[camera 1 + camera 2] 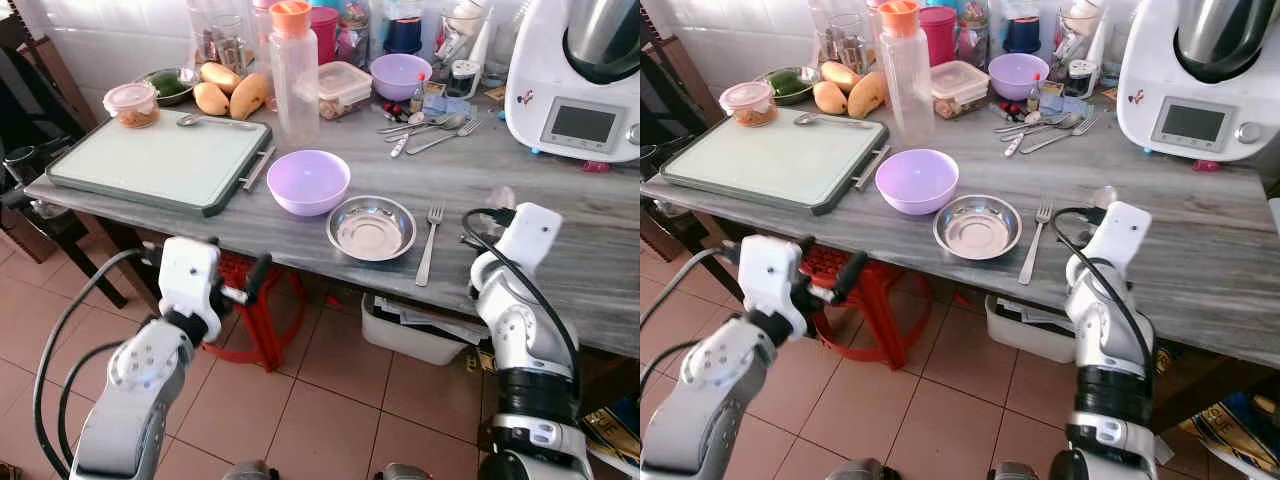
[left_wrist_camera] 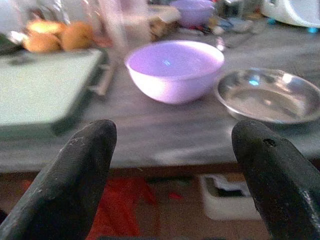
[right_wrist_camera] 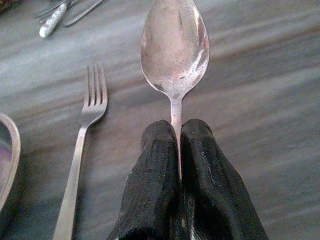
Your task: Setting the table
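Spoon point(image 3: 175, 47) is what I have in my right claw point(image 3: 179, 150): the two black fingers are pressed together on its thin handle, and the bowl juts out ahead of them over the grey wood-grain bench point(image 1: 560, 250). It hangs just to the right of the fork point(image 1: 430, 242), which lies flat on the bench beside the small steel dish point(image 1: 371, 227). I cannot tell whether the spoon touches the surface.

My left claw point(image 2: 175, 165) is spread wide, held higher than the bench top, in front of its edge and facing the lilac bowl point(image 1: 308, 182) and the dish. That bowl sits just behind and left of the dish.

Farther left on the bench I see a pale green tray point(image 1: 160, 160) with a second spoon point(image 1: 212, 121) at its back edge. A clear bottle with an orange cap point(image 1: 294, 72) stands behind the lilac bowl, with mangoes point(image 1: 228, 90), a lidded tub point(image 1: 132, 103), a second purple bowl point(image 1: 400, 75) and loose cutlery point(image 1: 428, 128) along the tiled wall. A white kitchen machine point(image 1: 575, 85) fills the far right corner.

Beneath the bench I see terracotta floor tiles point(image 1: 320, 400), a red stool point(image 1: 255, 310) and a white bin point(image 1: 410, 335).
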{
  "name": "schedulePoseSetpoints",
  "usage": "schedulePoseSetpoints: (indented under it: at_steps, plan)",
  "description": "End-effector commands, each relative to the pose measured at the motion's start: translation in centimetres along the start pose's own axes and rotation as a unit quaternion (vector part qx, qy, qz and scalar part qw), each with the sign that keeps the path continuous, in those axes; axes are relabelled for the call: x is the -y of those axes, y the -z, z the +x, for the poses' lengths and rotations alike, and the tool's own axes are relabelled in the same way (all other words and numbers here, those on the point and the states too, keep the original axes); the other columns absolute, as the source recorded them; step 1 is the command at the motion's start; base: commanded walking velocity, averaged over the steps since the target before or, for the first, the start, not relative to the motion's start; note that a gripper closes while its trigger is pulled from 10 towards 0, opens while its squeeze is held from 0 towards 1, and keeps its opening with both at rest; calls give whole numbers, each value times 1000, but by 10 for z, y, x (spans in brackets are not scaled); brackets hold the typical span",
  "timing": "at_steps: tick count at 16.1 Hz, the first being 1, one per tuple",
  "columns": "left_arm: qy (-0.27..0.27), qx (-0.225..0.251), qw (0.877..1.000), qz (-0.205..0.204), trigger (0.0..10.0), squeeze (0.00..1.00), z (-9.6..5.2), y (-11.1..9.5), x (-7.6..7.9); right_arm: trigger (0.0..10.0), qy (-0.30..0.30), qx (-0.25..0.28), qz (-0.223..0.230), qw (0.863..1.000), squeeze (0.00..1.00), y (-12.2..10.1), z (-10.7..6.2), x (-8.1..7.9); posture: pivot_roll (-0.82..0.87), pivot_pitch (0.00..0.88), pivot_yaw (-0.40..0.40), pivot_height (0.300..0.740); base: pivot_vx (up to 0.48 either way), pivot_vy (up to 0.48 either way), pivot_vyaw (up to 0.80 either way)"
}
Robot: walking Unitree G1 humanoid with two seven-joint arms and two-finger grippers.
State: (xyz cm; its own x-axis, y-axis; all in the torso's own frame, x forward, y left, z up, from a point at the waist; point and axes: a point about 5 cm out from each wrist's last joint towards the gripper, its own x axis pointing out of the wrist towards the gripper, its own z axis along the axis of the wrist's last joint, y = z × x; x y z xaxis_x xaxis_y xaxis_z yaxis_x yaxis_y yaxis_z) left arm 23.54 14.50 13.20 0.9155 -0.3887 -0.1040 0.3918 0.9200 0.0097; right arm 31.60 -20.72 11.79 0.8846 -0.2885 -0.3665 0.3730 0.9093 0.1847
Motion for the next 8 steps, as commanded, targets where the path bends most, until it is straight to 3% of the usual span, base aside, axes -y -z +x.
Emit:
schedulePoseSetpoints:
  at_steps: [1,6,8]
  plan:
    - [23,0,1000,-2,10000,0,-1,-3,4,10000,-9,-5,4,1000,0,-2,1,-5,33,23,51,740,0,0,0]
    - [23,7,1000,0,10000,0,1,-4,7,10000,9,-13,6,1000,0,0,3,4,20,14,42,740,0,0,0]
    - [11,14,1000,-5,10000,0,2,-5,4,10000,18,-8,8,1000,0,-1,3,7,16,13,41,740,0,0,-538]
